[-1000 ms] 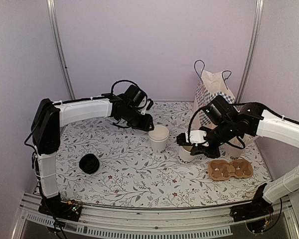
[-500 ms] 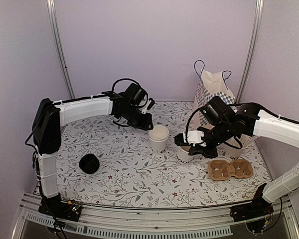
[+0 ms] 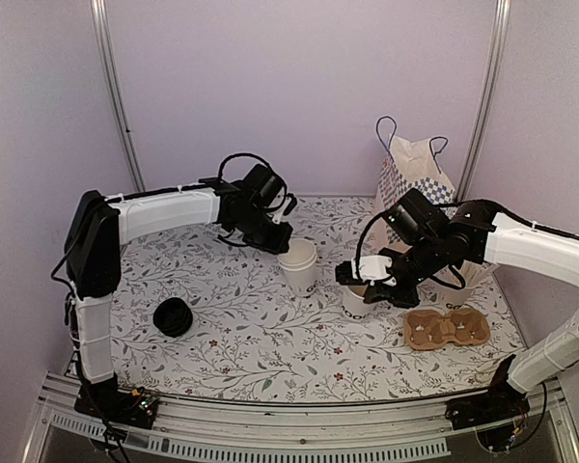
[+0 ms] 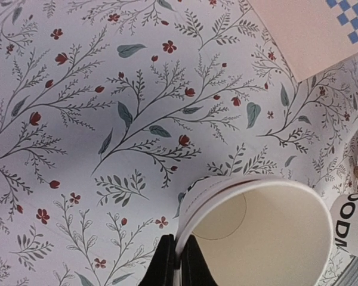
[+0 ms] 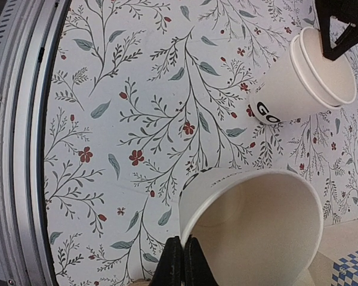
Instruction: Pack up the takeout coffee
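Note:
No takeout coffee with its black lid on is in view. My left gripper (image 3: 282,243) (image 4: 178,262) is shut on the rim of an open white paper cup (image 3: 299,267) (image 4: 259,232), one finger inside and one outside. That cup tilts and shows black lettering in the right wrist view (image 5: 304,77). My right gripper (image 3: 353,275) (image 5: 183,257) is shut on the rim of a second open white cup (image 3: 357,301) (image 5: 256,229), just right of the first. A stack of black lids (image 3: 174,316) lies alone at the table's left.
The checkered paper bag (image 3: 413,183) stands at the back right, behind the right arm. A brown cardboard cup carrier (image 3: 446,329) lies at the front right. Another white cup with lettering (image 3: 455,294) sits partly hidden behind the right arm. The metal table edge (image 5: 18,149) runs near.
The left gripper's jaws have closed on the cup's rim, and that cup has tipped and shifted a little left. The right gripper with its cup has moved slightly left.

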`<action>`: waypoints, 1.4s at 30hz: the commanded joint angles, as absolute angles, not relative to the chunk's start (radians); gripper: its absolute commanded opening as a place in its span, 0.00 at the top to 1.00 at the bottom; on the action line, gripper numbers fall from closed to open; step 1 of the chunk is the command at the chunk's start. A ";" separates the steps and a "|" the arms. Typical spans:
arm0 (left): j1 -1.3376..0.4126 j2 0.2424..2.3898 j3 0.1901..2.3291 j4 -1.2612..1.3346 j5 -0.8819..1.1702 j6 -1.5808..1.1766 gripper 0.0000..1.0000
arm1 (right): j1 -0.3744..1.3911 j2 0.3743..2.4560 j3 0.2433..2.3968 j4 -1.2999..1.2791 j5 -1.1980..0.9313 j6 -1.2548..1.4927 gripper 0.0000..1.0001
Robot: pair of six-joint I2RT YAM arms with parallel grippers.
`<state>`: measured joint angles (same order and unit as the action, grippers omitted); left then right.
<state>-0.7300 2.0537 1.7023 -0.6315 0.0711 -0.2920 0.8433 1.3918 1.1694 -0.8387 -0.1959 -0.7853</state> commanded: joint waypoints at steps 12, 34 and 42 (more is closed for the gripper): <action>-0.273 1.643 1.443 -0.709 -0.053 -0.263 0.97 | 0.847 1.401 1.190 -0.812 -0.241 -0.769 1.00; 0.100 1.699 1.282 -0.580 -0.008 -0.206 0.84 | 1.052 1.695 1.360 -0.703 -0.144 -0.781 1.00; 0.102 1.671 1.274 -0.592 -0.042 -0.217 0.63 | 1.058 1.740 1.370 -0.686 -0.163 -0.770 1.00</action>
<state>0.0944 1.6920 1.2846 -0.6022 -0.0174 -0.2138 1.0538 1.7267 1.3361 -0.7090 -0.1661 -0.7712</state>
